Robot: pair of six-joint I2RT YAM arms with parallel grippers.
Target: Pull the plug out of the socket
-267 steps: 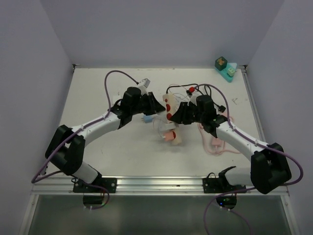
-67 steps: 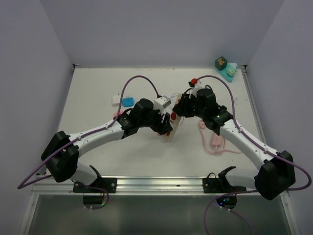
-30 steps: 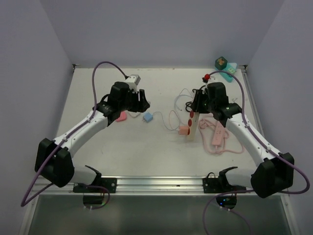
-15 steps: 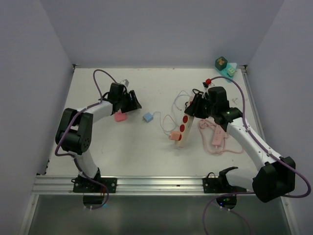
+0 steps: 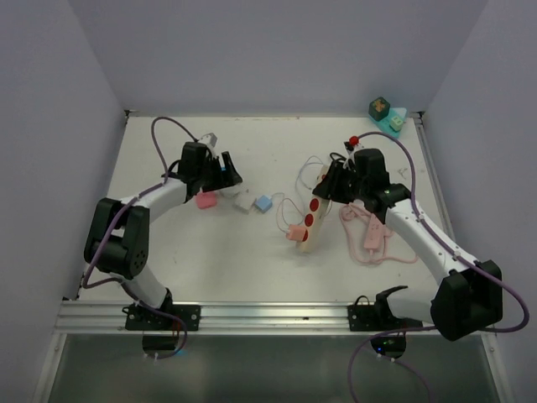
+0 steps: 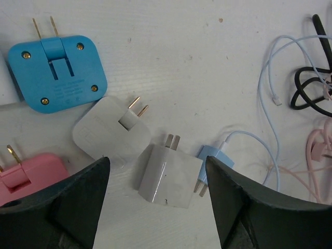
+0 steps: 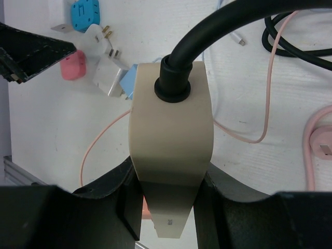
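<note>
Spotted left claw spread over white plug, loose on surface, frame centre | right claw pinching socket strip at cable end | pink plug seemingly seated, strip's lower tip | risk: strip twisting loose from pinch, cords snagging

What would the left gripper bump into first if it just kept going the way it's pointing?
Most likely the white charger, which lies on the table between the left gripper's open fingers. A light blue plug sits beside it, off that line. Depth is hard to judge.
</note>
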